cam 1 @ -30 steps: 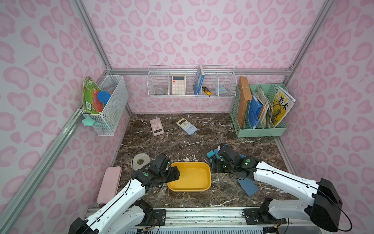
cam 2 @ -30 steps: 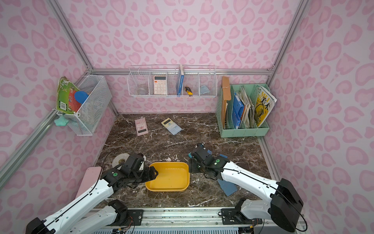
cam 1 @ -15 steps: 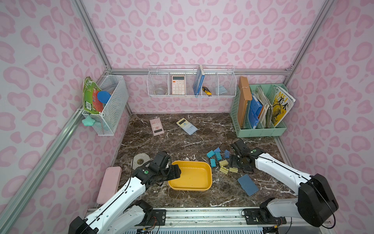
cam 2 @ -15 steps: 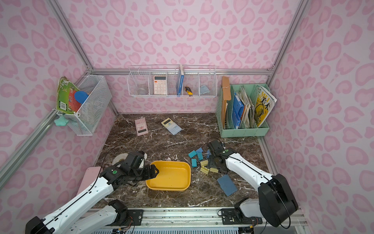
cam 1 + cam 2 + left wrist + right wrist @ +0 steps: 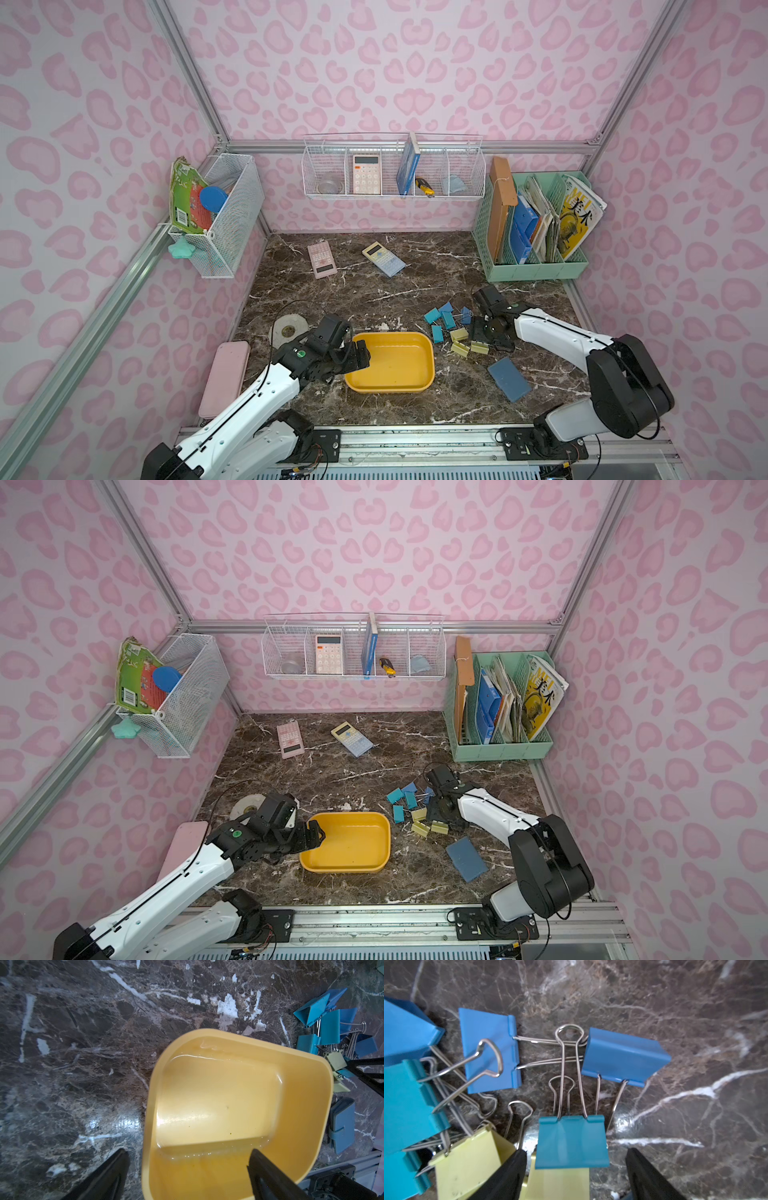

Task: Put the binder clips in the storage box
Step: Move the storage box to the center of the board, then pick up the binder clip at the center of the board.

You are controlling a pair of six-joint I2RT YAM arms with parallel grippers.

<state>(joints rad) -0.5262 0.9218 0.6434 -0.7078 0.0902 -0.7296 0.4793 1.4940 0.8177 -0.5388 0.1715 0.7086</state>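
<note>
The small folded-metal binder clips point(image 5: 448, 320) in teal, blue and pale yellow lie in a loose heap on the dark marble counter point(image 5: 374, 291), just beside the right end of the shallow yellow plastic storage box point(image 5: 395, 361) (it is empty), and the right arm is the nearer one. The right tool point(image 5: 576, 1153) is open over one teal clip point(image 5: 571, 1140) lying between its fingers, wire handles pointing away from the tool and the long fold running across the gap. The left tool point(image 5: 188, 1153) is open too, astride the box's wall at the end far from the clips.
</note>
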